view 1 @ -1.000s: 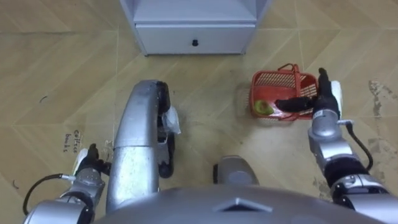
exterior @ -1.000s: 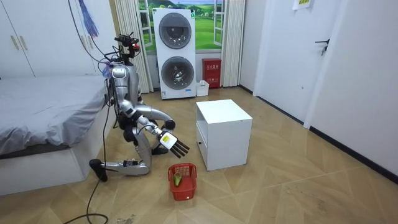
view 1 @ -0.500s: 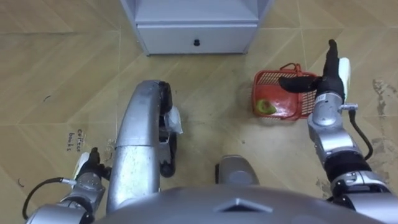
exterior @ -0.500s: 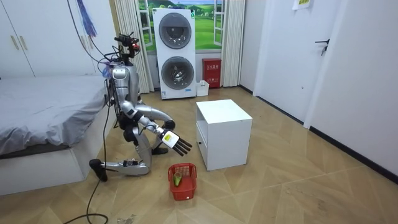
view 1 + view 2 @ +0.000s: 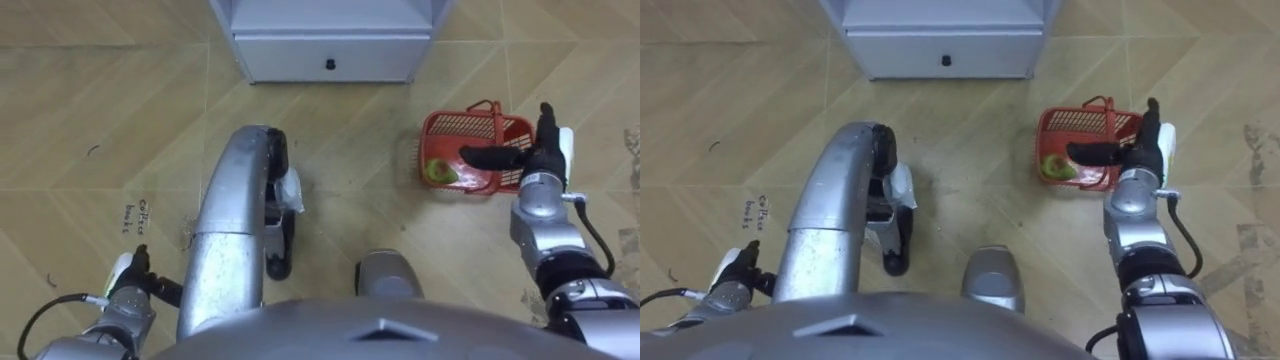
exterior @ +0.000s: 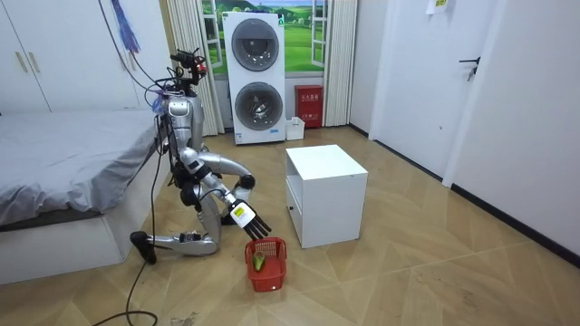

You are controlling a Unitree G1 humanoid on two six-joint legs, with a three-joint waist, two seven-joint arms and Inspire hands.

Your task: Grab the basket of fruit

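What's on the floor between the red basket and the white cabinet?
Just bare wooden floor lies between the red basket and the white cabinet, in the left eye view.

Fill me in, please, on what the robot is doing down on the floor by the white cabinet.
The robot kneels on the floor in front of the white cabinet, going for the red fruit basket that stands on the floor to its right, with a green fruit inside. Its right hand is at the basket's right side, fingers straight and thumb reaching across the top, nothing gripped yet. The left hand hangs low at its side.
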